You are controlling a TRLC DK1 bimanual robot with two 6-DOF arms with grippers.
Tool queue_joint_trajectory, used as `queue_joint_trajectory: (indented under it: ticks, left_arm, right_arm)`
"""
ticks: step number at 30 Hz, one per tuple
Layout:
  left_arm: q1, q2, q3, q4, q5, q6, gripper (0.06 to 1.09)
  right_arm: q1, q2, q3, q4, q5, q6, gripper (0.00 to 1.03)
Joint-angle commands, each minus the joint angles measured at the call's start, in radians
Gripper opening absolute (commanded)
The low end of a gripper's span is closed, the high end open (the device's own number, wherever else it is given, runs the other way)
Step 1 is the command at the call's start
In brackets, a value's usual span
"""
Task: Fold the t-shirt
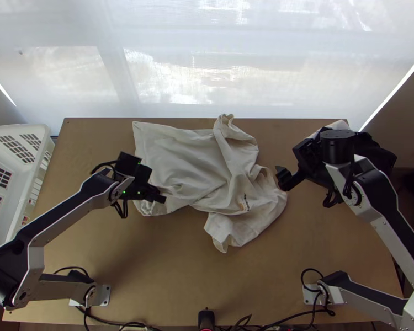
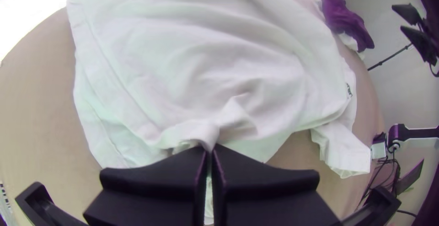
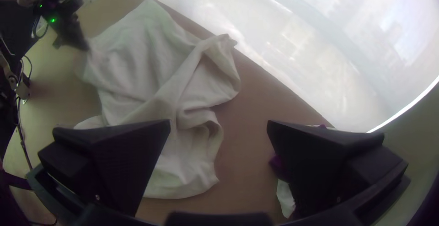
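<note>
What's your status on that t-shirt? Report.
Left gripper shut, pinching t-shirt. Right gripper open, holding nothing. T-shirt rumpled, not neatly folded. Purple-and-white cloth off to the right, apart from t-shirt.

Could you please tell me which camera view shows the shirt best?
The top view: nearly all of the shirt shows, rumpled on the table. The left wrist view shows a fold pinched by the left end effector; in the right wrist view, the right end effector hides part.

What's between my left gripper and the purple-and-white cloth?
The t-shirt lies between the left gripper and the purple-and-white cloth, rumpled, as the left wrist view shows. Past it, the top view shows tabletop, with the right gripper above.
</note>
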Motion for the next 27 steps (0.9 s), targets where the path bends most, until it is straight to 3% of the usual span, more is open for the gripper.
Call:
queue_joint_trajectory:
  ticks: [1,10,16,20,22,25,27]
  left_arm:
    - [0.152,-0.007,0.107,-0.021,0.013,0.056,0.09]
    - [0.419,0.086,0.200,-0.030,0.054,0.124,0.09]
    - [0.474,0.175,0.245,-0.029,0.067,0.121,0.09]
    - [0.453,0.195,0.237,-0.061,0.137,0.113,0.42]
    - [0.442,0.204,0.234,-0.093,0.137,0.111,0.66]
    - [0.439,0.215,0.229,-0.154,0.137,0.121,0.86]
    - [0.443,0.213,0.223,-0.207,0.137,0.148,0.94]
  right_arm:
    - [0.097,0.040,0.019,-0.033,-0.013,-0.021,0.98]
    - [0.250,0.149,0.104,-0.054,-0.015,-0.021,0.98]
    - [0.285,0.211,0.139,-0.050,-0.013,-0.028,0.98]
    - [0.290,0.243,0.156,-0.045,-0.013,-0.027,0.98]
    - [0.290,0.247,0.159,-0.044,-0.013,-0.025,0.98]
    - [0.288,0.250,0.156,-0.044,-0.013,-0.025,0.98]
    - [0.287,0.250,0.153,-0.044,-0.013,-0.028,0.98]
